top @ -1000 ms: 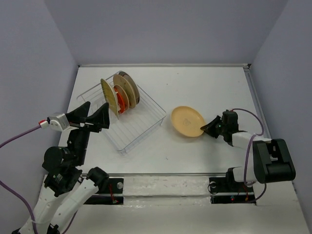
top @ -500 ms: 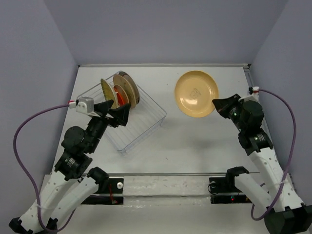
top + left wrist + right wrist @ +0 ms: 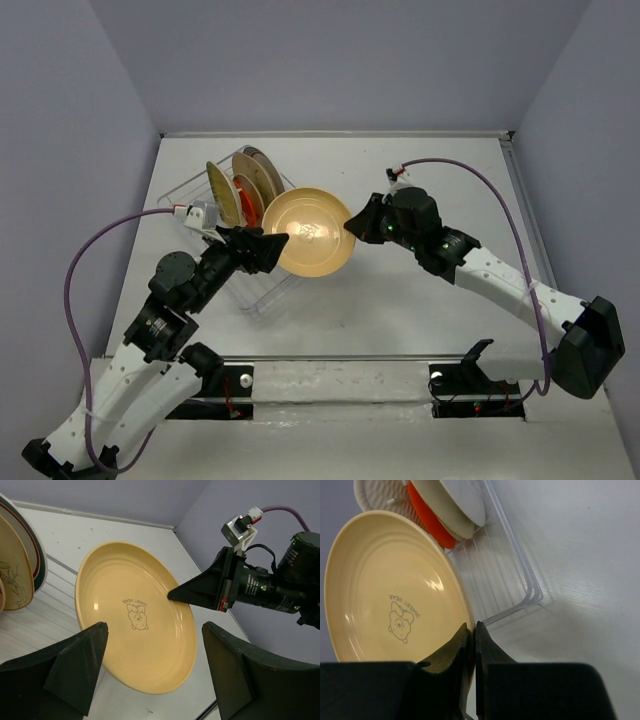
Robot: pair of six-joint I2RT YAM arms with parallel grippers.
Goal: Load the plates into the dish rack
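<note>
My right gripper (image 3: 352,228) is shut on the right rim of a tan plate (image 3: 308,232) with a small bear print. It holds the plate tilted above the right corner of the clear wire dish rack (image 3: 260,300). The right wrist view shows its fingers (image 3: 465,640) pinching the plate's (image 3: 385,590) rim. My left gripper (image 3: 275,245) is open at the plate's left edge, not touching it. In the left wrist view the left gripper (image 3: 154,635) spans the plate (image 3: 135,615). Several plates stand in the rack: a yellow ribbed one (image 3: 218,190), tan ones (image 3: 256,180) and an orange-red one (image 3: 432,522).
The rack's (image 3: 520,575) corner lies beneath the held plate. A white plate with a green-red rim (image 3: 31,537) stands at the rack's back. White table (image 3: 430,170) lies right of the rack, with walls on three sides.
The right arm has swung the tan plate left from the back right of the table to over the rack's right corner. The left gripper has moved right, up to the plate.
</note>
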